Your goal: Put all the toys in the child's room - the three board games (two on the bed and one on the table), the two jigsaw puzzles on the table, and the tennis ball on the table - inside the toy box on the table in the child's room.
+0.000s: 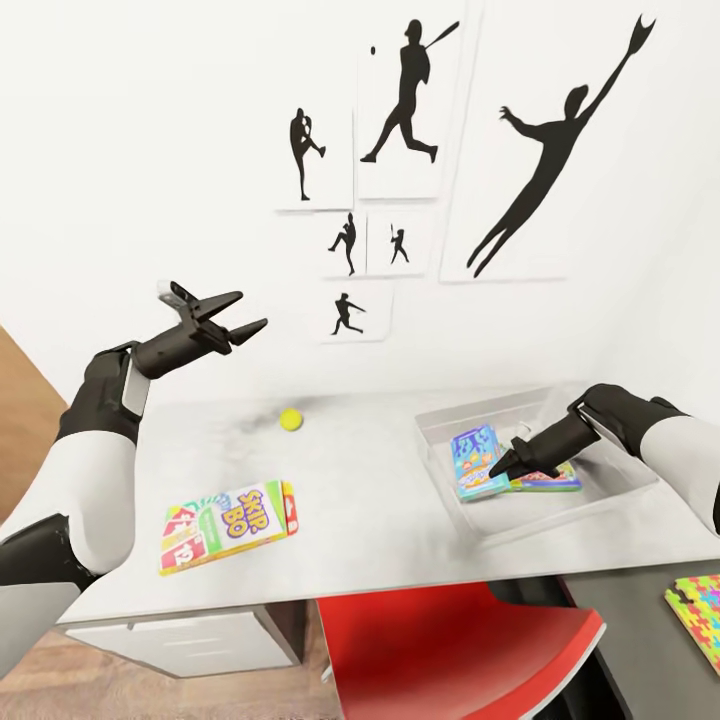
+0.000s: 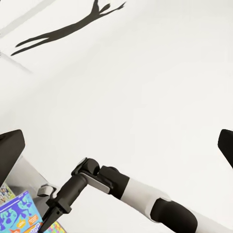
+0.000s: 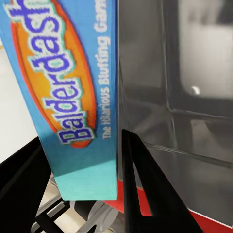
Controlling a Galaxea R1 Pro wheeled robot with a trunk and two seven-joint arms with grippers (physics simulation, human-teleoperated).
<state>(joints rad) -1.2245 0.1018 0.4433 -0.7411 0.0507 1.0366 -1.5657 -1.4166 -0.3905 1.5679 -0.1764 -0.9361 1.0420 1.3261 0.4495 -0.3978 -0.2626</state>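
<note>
My right gripper (image 1: 498, 468) reaches into the toy box (image 1: 436, 428) on the table (image 1: 380, 480). It is shut on the blue board game (image 1: 472, 458), whose Balderdash face (image 3: 73, 87) sits between both fingers. A multicoloured jigsaw puzzle lies under it in the box. The SKIP-BO board game (image 1: 228, 525) lies flat near the table's front left. Behind it rests the tennis ball (image 1: 291, 419). One jigsaw puzzle (image 1: 702, 612) lies on the dark side unit at the right edge. My left gripper (image 1: 228, 325) hangs open and empty, high above the table's left end.
A red chair (image 1: 450, 640) is tucked under the table's front edge. The white wall behind carries black silhouette posters (image 1: 545, 160). Wooden floor (image 1: 25, 400) shows to the left of the table.
</note>
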